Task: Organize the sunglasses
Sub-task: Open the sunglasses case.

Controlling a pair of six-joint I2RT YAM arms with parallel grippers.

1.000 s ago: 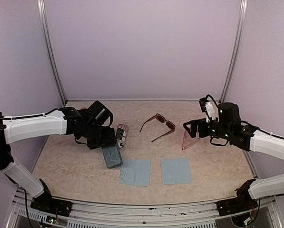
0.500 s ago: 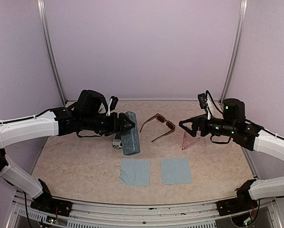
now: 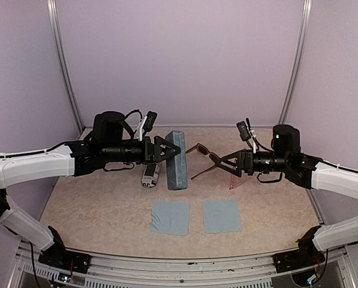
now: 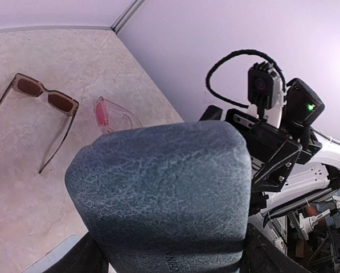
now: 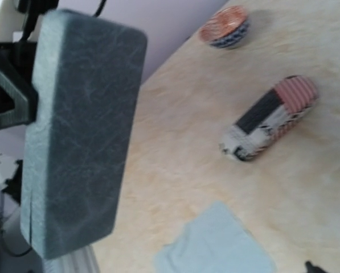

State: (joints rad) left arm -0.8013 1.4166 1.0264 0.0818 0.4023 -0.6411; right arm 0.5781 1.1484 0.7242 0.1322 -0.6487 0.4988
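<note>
The top camera looks down from high behind the near edge on the whole table point(image 3: 274, 207). The left wrist camera sits very close behind the blue-grey case point(image 4: 164, 193), facing the right arm point(image 4: 269, 142) and the brown sunglasses point(image 4: 44, 99). The right wrist camera faces back, seeing the same case from farther.
</note>
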